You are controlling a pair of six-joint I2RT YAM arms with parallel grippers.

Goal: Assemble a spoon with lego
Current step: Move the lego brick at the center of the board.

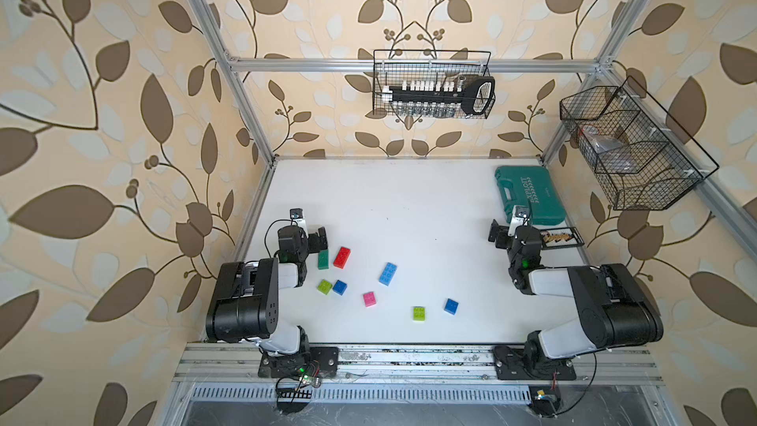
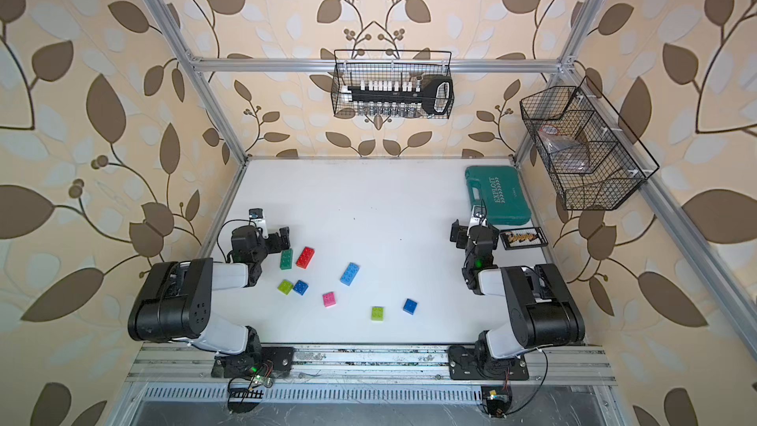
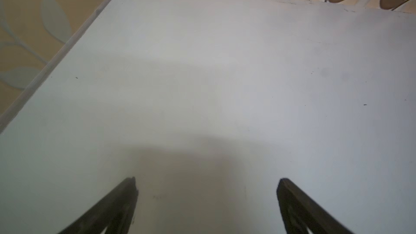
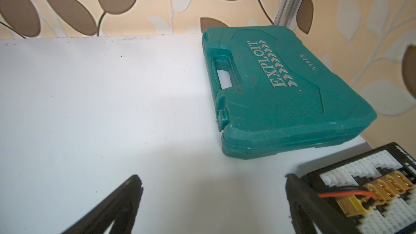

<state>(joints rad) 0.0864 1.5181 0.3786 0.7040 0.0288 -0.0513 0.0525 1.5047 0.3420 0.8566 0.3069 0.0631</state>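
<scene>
1. The left gripper (image 3: 207,183) hangs spread wide, holding nothing. The dark green brick (image 1: 323,259) lies just beside it, with the red brick (image 1: 341,257) next.
2. Farther from the left gripper lie the light blue brick (image 1: 387,273), pink brick (image 1: 369,299), lime bricks (image 1: 324,286) and blue bricks (image 1: 339,287), all loose.
3. The right gripper (image 4: 213,181), also spread and empty, stands well apart from it.
4. The table (image 1: 409,198) is white and the walls are leaf-patterned.

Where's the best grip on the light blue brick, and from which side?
Take the light blue brick across its two long sides, about mid-length, coming straight down from above. It lies flat, studs up, on the table with no other brick touching it, so both long faces are free. It lies skewed, so I'd turn the jaws to match.
</scene>
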